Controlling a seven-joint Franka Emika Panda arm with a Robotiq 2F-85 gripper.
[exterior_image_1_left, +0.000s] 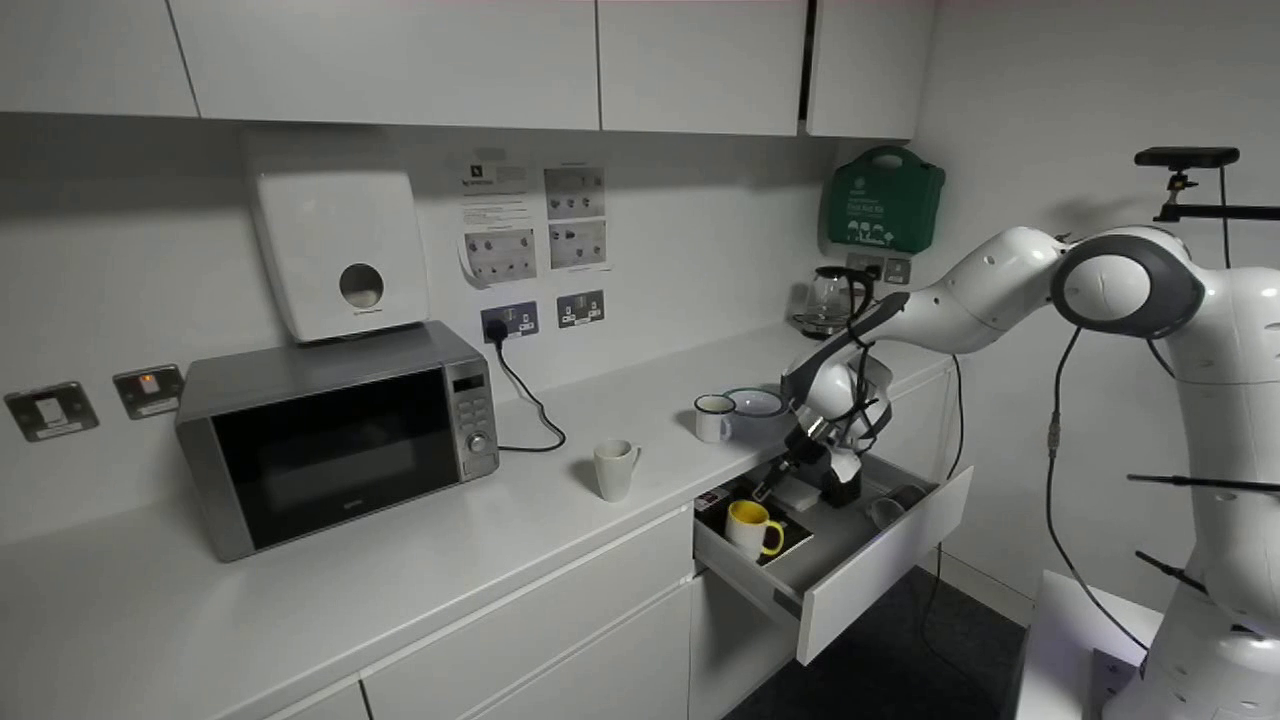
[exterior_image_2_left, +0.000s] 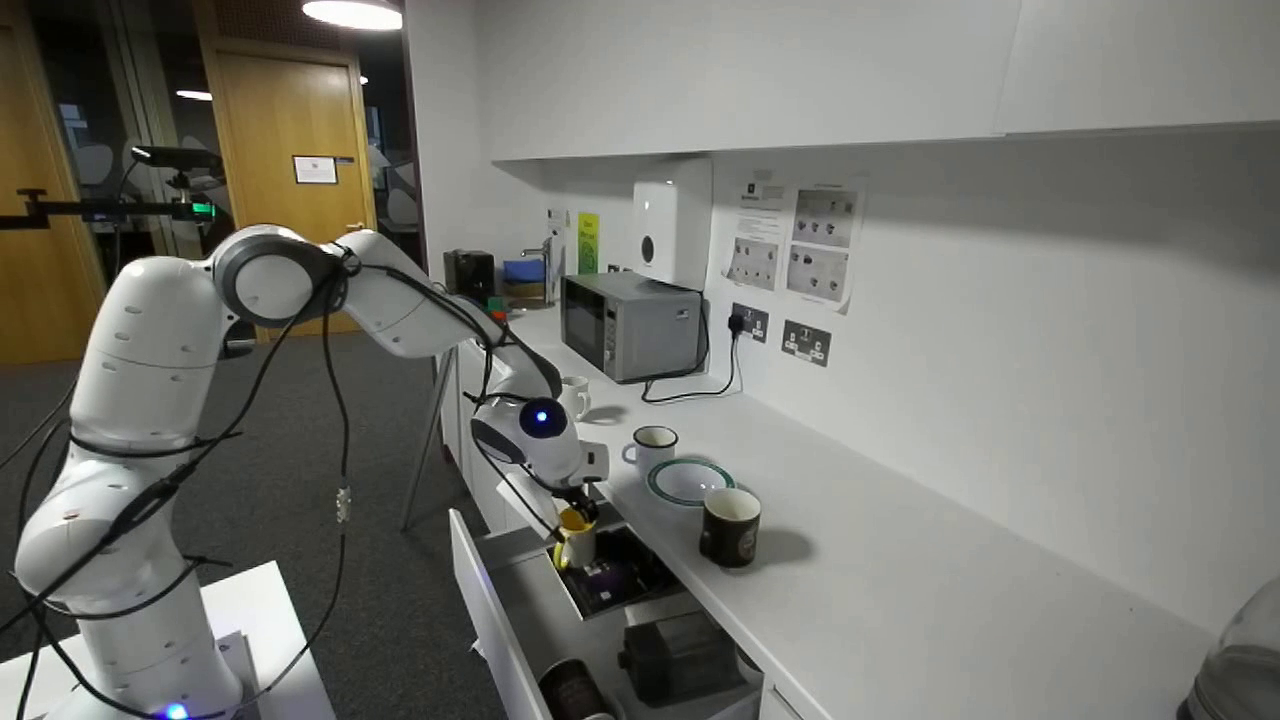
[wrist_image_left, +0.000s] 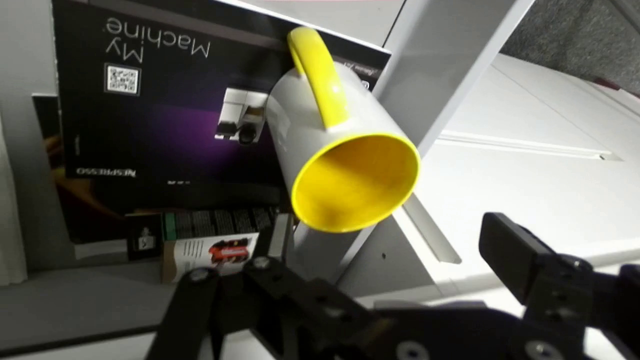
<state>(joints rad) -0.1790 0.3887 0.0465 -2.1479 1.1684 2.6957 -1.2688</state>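
So the gripper (wrist_image_left: 390, 237) is spread super wide right by this yellow-and-white mug (wrist_image_left: 342, 150) that's sitting on a Nespresso leaflet (wrist_image_left: 165, 120) in the pulled-out drawer (exterior_image_1_left: 885, 563).

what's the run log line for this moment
gripper: open, nothing held | nearest: yellow-and-white mug, upright on dark booklet | place: open drawer | contact with mug: unclear

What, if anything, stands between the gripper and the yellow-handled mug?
Nothing visible does. In the wrist view, the way from the open gripper to the yellow-handled mug looks unobstructed; the drawer's side wall shows behind the mug.
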